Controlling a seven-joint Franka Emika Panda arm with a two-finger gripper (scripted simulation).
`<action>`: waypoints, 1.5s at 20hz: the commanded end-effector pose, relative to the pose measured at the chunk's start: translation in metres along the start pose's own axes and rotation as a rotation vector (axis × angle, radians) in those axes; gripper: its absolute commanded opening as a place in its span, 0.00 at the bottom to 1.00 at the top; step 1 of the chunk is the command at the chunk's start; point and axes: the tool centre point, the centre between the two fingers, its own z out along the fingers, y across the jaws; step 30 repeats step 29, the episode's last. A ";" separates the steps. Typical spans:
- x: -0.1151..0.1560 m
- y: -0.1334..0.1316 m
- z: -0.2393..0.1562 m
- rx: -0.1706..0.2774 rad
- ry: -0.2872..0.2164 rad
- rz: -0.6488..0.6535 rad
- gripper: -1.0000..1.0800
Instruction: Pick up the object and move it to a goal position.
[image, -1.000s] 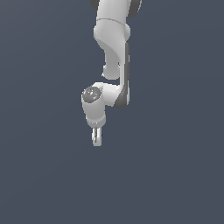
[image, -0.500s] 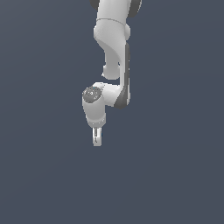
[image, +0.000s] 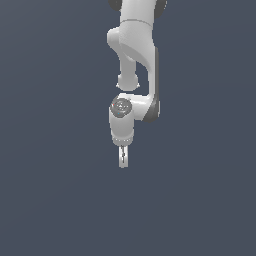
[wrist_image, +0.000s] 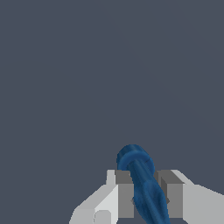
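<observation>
In the wrist view the dark blue object (wrist_image: 142, 183) sits between my two grey finger pads (wrist_image: 124, 192), which press on it from both sides; its rounded end sticks out past the fingertips. My gripper (wrist_image: 146, 194) is shut on it. In the exterior view the white arm hangs down from the top, and the gripper (image: 123, 159) points straight down, held above the plain grey floor. The object is too small to make out in that view.
Plain dark grey ground (image: 55, 200) fills both views. No other objects, containers or goal marker show.
The gripper has shifted a little toward the exterior view's right, still holding the object.
</observation>
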 end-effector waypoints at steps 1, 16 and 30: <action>-0.025 -0.002 -0.002 0.000 0.000 -0.001 0.00; -0.205 -0.020 -0.013 0.000 0.000 -0.001 0.00; -0.260 -0.029 -0.016 0.000 0.000 -0.001 0.00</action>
